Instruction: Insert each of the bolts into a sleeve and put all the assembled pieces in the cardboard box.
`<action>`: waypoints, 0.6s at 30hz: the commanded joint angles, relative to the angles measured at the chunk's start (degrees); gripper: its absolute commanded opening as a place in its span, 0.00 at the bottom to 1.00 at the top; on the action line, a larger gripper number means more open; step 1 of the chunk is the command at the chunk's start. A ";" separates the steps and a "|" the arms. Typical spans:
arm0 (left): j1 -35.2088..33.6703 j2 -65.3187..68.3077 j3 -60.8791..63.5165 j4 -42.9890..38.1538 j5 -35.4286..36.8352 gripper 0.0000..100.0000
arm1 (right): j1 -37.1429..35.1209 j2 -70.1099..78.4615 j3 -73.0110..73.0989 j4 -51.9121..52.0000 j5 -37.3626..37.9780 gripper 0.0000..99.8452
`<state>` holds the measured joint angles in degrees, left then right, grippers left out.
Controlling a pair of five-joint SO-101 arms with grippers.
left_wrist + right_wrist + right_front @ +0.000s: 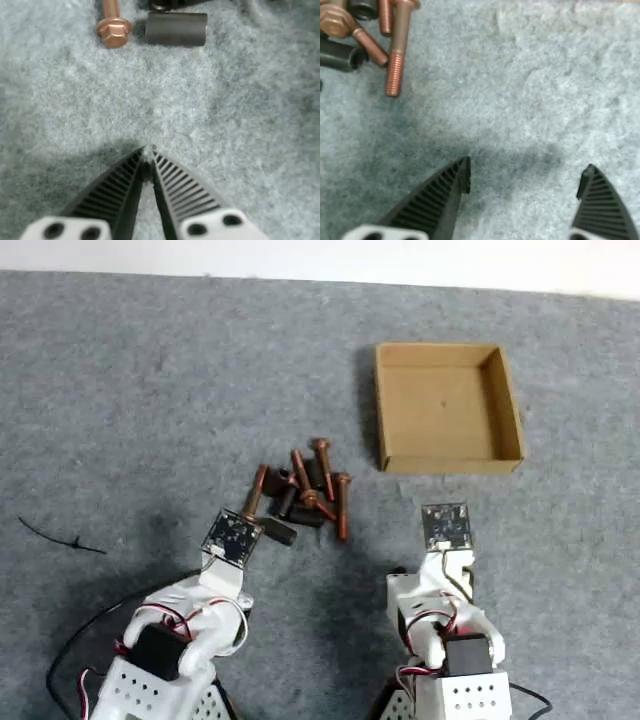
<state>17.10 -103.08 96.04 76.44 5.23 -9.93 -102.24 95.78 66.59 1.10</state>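
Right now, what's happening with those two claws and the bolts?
Left gripper shut, empty. Right gripper open, empty. Bolts and sleeves piled loose, none in cardboard box.

1. Pile of bolts (312, 480) and sleeves (290, 502) overlaps in the high view. Can't get a clean count of either.
2. Leftmost bolt (256, 490): near end hidden under the left arm's camera board (232, 536).
3. Left wrist view: bolt (114, 27) cut by the frame edge, threads out of shot. Dark part (170, 4) beyond the sleeve (176, 29) is mostly cut off, can't identify.
4. Right wrist view: black sleeve (337, 56) and long bolt (396, 50) clipped by frame edges.
5. Arm bases (150, 690) run off the near edge of the high view.
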 commanded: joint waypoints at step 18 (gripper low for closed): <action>-11.38 -0.48 -1.45 -2.99 -10.46 0.01 | 6.99 0.22 8.13 -7.43 0.44 0.32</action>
<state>10.51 -103.08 96.04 76.09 3.30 -7.91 -102.24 95.78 62.37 1.10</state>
